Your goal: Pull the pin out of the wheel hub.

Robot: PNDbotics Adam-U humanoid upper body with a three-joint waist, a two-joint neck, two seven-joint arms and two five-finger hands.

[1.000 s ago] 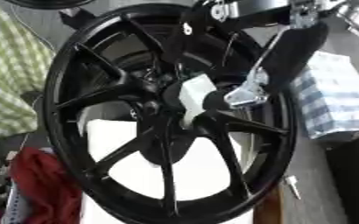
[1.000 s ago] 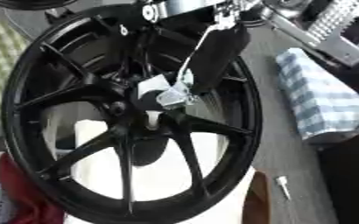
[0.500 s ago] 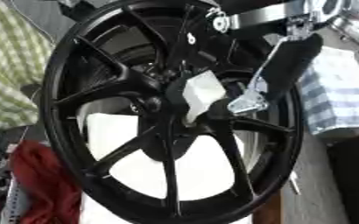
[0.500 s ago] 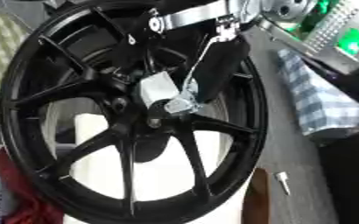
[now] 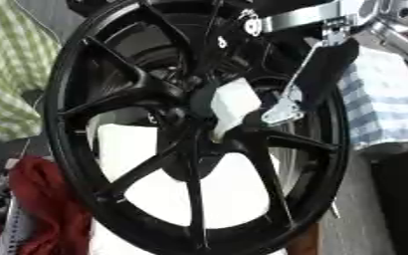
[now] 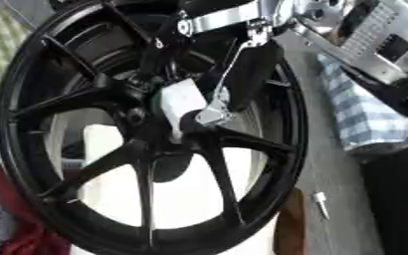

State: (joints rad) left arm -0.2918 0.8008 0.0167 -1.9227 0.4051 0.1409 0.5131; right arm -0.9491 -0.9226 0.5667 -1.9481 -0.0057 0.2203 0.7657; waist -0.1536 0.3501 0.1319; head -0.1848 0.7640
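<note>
Right hand at the hub of the black wheel

The wheel hub (image 5: 194, 107) sits mid-frame inside the black wheel (image 5: 68, 164); the right hand (image 5: 316, 74) reaches down beside a white block (image 5: 234, 107) there, finger state unclear, with checked cloth (image 5: 377, 114) beyond.

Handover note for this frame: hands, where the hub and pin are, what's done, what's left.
Right hand: reaching down from the upper right, tip at the hub beside the white block; whether its fingers are closed cannot be told.
Left hand: not in view.
Black wheel: fills the view, spokes meeting at the hub; a white block sits at the centre, possibly the pin's head.
Done: the hand is at the hub.
Left: nothing looks pulled out yet; grip and draw the pin free.
</note>
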